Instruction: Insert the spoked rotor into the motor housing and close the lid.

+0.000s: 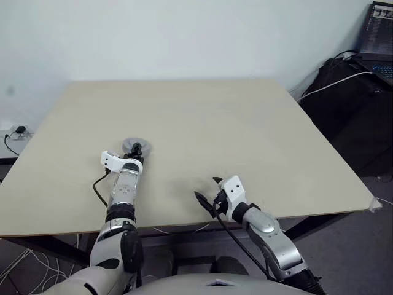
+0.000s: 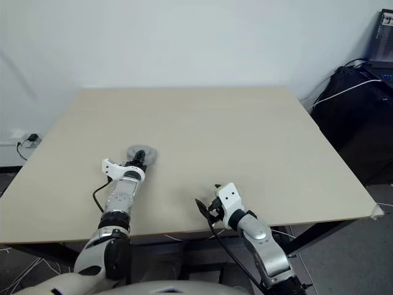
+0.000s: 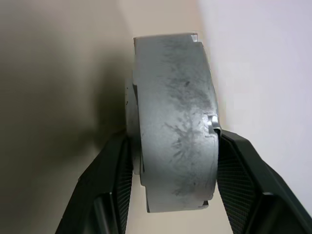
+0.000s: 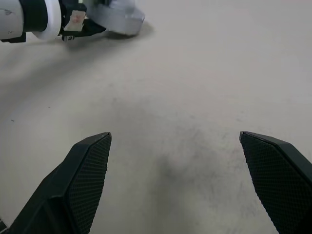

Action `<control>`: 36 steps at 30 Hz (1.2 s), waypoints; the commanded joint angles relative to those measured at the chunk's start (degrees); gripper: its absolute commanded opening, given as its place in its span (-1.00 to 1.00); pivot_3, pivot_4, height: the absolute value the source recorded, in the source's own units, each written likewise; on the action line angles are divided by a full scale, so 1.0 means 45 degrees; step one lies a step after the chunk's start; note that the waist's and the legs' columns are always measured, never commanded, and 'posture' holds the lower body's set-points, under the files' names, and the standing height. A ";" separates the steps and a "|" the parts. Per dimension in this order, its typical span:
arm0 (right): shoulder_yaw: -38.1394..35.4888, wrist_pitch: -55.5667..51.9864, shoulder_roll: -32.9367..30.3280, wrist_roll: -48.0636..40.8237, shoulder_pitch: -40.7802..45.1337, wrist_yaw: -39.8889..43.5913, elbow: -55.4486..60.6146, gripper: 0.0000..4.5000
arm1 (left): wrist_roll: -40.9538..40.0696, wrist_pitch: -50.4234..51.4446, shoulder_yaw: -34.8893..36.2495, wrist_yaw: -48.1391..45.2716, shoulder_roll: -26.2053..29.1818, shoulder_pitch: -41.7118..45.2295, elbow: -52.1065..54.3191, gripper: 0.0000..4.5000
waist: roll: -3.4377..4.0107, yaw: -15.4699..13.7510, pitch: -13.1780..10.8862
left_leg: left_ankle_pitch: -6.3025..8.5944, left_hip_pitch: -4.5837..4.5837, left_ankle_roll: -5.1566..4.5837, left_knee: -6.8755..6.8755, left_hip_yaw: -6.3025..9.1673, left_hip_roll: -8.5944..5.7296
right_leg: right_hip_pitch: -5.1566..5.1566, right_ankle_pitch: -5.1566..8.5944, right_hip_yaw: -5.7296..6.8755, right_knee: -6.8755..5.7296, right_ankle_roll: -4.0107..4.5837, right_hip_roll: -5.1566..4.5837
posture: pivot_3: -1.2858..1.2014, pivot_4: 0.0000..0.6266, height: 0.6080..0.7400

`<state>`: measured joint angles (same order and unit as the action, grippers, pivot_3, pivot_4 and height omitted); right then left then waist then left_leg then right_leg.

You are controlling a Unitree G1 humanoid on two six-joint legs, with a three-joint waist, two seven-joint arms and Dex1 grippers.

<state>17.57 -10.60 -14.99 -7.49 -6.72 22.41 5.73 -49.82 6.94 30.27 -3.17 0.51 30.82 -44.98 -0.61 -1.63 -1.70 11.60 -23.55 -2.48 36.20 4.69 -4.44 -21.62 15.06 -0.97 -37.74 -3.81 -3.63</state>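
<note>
My left gripper (image 1: pixel 134 147) is shut on a thick round silver-grey metal drum (image 3: pixel 173 122) with notches at its rim, seen edge-on between the black fingers (image 3: pixel 109 180). It hangs low over the left part of the beige table (image 1: pixel 215 117); whether it touches I cannot tell. The same drum (image 4: pixel 116 18) also shows in the right wrist view. The notched rim fits the lid. The motor housing's windings and the spoked rotor are hidden. My right gripper (image 1: pixel 209 190) stands wide open near the table's front edge with nothing between its fingers (image 4: pixel 87 170).
A laptop (image 1: pixel 379 37) and dark bags with a white cable (image 1: pixel 347 86) sit beyond the table's far right corner. A power strip (image 1: pixel 17 132) lies off the left side. The table's front edge (image 1: pixel 184 224) runs just under my right wrist.
</note>
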 commanded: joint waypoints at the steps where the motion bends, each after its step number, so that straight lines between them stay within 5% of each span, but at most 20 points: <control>1: -0.0212 -0.0024 0.0167 0.0048 0.0173 0.0039 0.0343 1.00 | 0.0578 0.0012 0.0082 0.0230 0.0162 0.0090 -0.0100 0.09 | 0.0004 0.0020 0.0012 | 0.0000 0.0005 0.0000 0.0000 -0.0001 0.0000 | 0.0003 -0.0001 -0.0003 -0.0001 -0.0001 -0.0001 | 0.03 -1.00 1.00; 8: -0.0256 -0.0199 0.0277 0.0149 0.0183 0.0080 0.0396 1.00 | 0.0739 0.0840 0.0186 0.0323 -0.0220 -0.1281 0.1384 0.97 | 0.0045 0.0188 0.0101 | -0.0004 0.0036 0.0007 0.0000 -0.0004 0.0002 | 0.0020 0.0005 -0.0021 -0.0012 0.0011 -0.0003 | 0.03 -1.00 1.00; 15: -0.0362 -0.0424 0.0372 0.0073 0.0177 0.0066 0.0451 1.00 | 0.0632 0.2833 -0.0307 0.1316 -0.1004 -0.4467 0.5622 0.97 | 0.0094 0.0459 0.0164 | 0.0004 0.0080 0.0006 -0.0043 -0.0017 0.0004 | 0.0044 0.0043 -0.0050 -0.0011 0.0073 -0.0069 | 0.03 -1.00 1.00; 20: -0.0479 -0.0729 0.0491 -0.0312 0.0146 0.0343 0.0541 1.00 | 0.3005 0.4144 -0.3343 0.0336 0.0254 -0.7713 0.9023 0.97 | 0.0151 0.0522 0.0211 | 0.0022 0.0168 0.0005 -0.0066 -0.0028 0.0004 | 0.0116 0.0121 -0.0067 -0.0010 0.0061 -0.0078 | 0.03 -1.00 1.00; 23: -0.0731 -0.0233 0.0796 -0.0300 0.0001 0.0130 0.0474 1.00 | 0.5726 0.1738 -0.5624 -0.1173 0.1339 -0.9503 1.0191 0.97 | 0.0179 0.0530 0.0202 | 0.0025 0.0200 0.0010 -0.0086 -0.0029 0.0008 | 0.0134 0.0139 -0.0101 -0.0012 0.0068 -0.0086 | 0.03 -1.00 1.00; 29: -0.1362 0.1120 0.1184 0.0502 -0.0415 -0.1052 -0.0088 1.00 | 0.9781 -0.3287 -0.7347 -0.1173 0.1752 -1.1218 1.0199 0.97 | 0.0204 0.0409 0.0119 | 0.0028 0.0127 0.0010 -0.0095 -0.0030 0.0006 | 0.0096 0.0147 -0.0080 -0.0008 0.0059 -0.0148 | 0.03 -1.00 1.00; 36: -0.1771 0.4887 0.1095 0.2530 -0.1731 -0.2999 -0.1109 1.00 | 1.1826 -0.6045 -0.8080 0.0526 0.0397 -1.2010 0.9511 0.97 | 0.0237 0.0104 0.0123 | 0.0026 0.0012 0.0010 -0.0094 -0.0031 -0.0007 | -0.0024 0.0149 -0.0047 -0.0005 0.0053 -0.0161 | 0.03 -1.00 1.00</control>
<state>10.58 7.28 -10.29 2.44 -14.37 10.92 0.52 1.73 -17.36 -5.45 -2.68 3.17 -23.59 -2.31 0.46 -1.16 -1.15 11.72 -23.50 -2.43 35.78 4.55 -4.47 -21.73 15.76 -1.16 -37.78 -3.62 -4.35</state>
